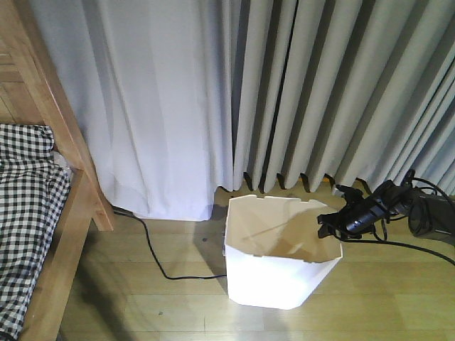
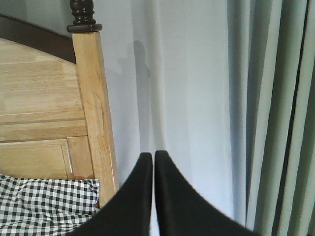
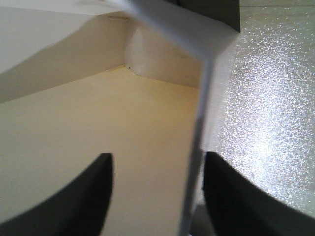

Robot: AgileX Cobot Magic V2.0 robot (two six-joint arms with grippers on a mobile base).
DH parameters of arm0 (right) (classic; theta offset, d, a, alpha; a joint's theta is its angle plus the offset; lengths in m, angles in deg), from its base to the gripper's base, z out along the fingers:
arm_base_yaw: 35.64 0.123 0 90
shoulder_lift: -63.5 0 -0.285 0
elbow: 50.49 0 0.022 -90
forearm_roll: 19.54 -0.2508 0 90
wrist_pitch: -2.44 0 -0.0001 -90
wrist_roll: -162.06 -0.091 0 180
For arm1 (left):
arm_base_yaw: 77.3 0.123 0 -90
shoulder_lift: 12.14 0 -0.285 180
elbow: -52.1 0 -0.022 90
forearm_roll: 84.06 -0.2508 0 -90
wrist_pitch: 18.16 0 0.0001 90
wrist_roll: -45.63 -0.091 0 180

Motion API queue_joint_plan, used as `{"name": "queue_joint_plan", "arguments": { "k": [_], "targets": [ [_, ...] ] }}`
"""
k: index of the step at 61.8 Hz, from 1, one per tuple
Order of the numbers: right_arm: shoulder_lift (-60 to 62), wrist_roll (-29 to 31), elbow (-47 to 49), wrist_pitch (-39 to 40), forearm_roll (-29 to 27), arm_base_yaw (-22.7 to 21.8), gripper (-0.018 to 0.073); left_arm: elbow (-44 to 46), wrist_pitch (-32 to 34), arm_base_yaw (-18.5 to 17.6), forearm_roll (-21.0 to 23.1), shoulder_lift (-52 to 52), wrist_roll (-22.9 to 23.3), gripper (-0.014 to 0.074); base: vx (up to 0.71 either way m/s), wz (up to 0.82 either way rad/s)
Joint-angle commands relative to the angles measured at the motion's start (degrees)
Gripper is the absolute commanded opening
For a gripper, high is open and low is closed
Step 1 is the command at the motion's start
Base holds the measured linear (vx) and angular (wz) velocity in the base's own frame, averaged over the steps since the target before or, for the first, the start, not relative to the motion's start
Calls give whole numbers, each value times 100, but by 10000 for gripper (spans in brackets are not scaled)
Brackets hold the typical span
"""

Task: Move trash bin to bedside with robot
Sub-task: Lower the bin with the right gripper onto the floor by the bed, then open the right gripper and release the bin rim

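Your right gripper [image 3: 155, 196] straddles the bin [image 1: 274, 273] wall at its right rim, jaws apart and not pressed on it, the bin on the floor [image 1: 170, 305] by the curtain [image 1: 284, 92], apart from the bed [image 1: 43, 213]; your left gripper [image 2: 150, 162] is closed, empty.

Bright even light, soft shadows, right wrist view blurred, glare

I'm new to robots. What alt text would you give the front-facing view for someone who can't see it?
A black right gripper reaches over the right rim of a white trash bin standing on a wooden floor before grey curtains. A bed with checked bedding sits at left; a black cable crosses the floor.
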Motion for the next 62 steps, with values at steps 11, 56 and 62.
{"name": "queue_joint_plan", "arguments": {
  "k": [11,56,62],
  "targets": [
    [194,-53,118,451,102,-10,563,-66,426,-36,54,-40,79,-6,0,0],
    [1820,-557,-2243,2371,266,-15,561,-66,426,-36,54,-40,79,-6,0,0],
    [2496,-434,-3353,3268,253,-15,561,-66,426,-36,54,-40,79,-6,0,0]
  ]
}}
